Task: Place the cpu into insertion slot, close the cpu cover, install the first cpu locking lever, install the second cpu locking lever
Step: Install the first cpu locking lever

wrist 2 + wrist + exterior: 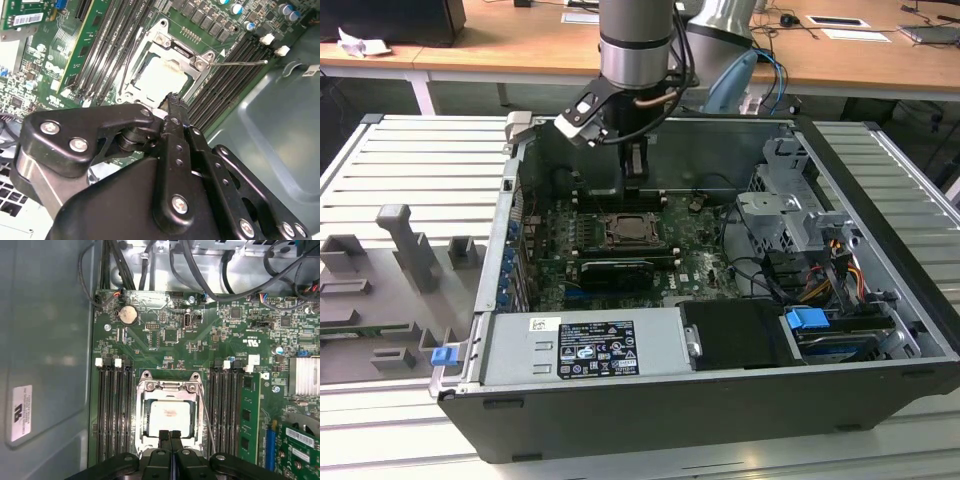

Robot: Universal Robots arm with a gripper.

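Hovering shut and empty over the cpu (170, 416), the hand (170, 435) finds the cpu cover (170, 387) down, one locking lever (206, 416) apparently unlatched.

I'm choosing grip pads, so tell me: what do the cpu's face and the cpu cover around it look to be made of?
The cpu: likely metal, with a matte pale silver-beige face and a dull, even sheen. The cpu cover: probably stamped sheet steel, thin and bright silver, with sharp glints along its edges; the exact alloy cannot be told.
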